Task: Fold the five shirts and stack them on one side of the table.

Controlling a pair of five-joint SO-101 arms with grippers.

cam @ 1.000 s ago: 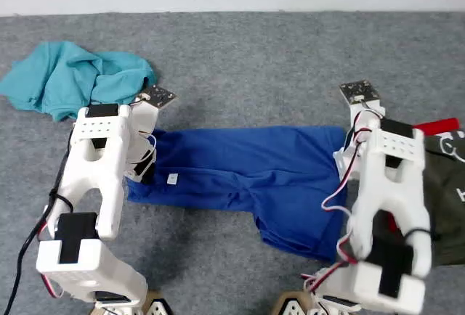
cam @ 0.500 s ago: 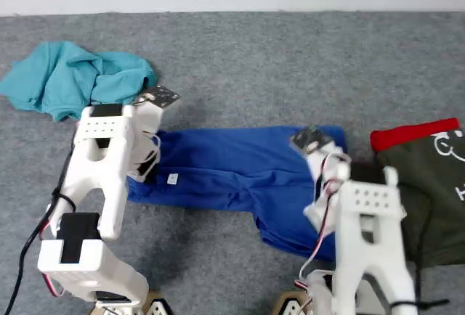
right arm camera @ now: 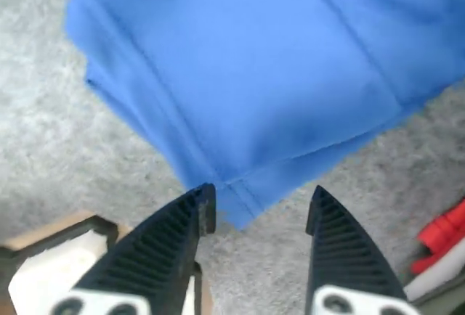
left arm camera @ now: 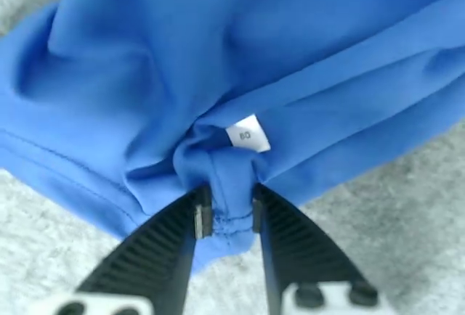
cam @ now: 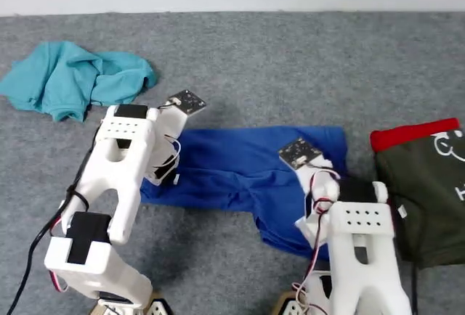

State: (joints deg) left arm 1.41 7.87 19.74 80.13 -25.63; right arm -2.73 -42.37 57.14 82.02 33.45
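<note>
A blue shirt (cam: pixel 247 170) lies spread across the middle of the grey table. My left gripper (left arm camera: pixel 227 212) is shut on the blue shirt's collar edge (left arm camera: pixel 218 177), just below its white tag (left arm camera: pixel 245 136); in the high view this arm (cam: pixel 123 162) stands at the shirt's left end. My right gripper (right arm camera: pixel 258 210) is open above a lower corner of the blue shirt (right arm camera: pixel 240 112), with nothing between its fingers; its arm (cam: pixel 349 221) stands over the shirt's right half. A teal shirt (cam: pixel 73 79) lies crumpled at the back left.
A dark green shirt (cam: pixel 429 191) with a red one (cam: pixel 410 135) under it lies at the right edge. A wooden base corner (right arm camera: pixel 51 231) shows in the right wrist view. Bare grey carpet (cam: pixel 290 68) runs along the back.
My left gripper has dragged the blue shirt's collar end to the right, bunching the cloth. My right arm has swung left from the dark green shirt to over the blue shirt's right half.
</note>
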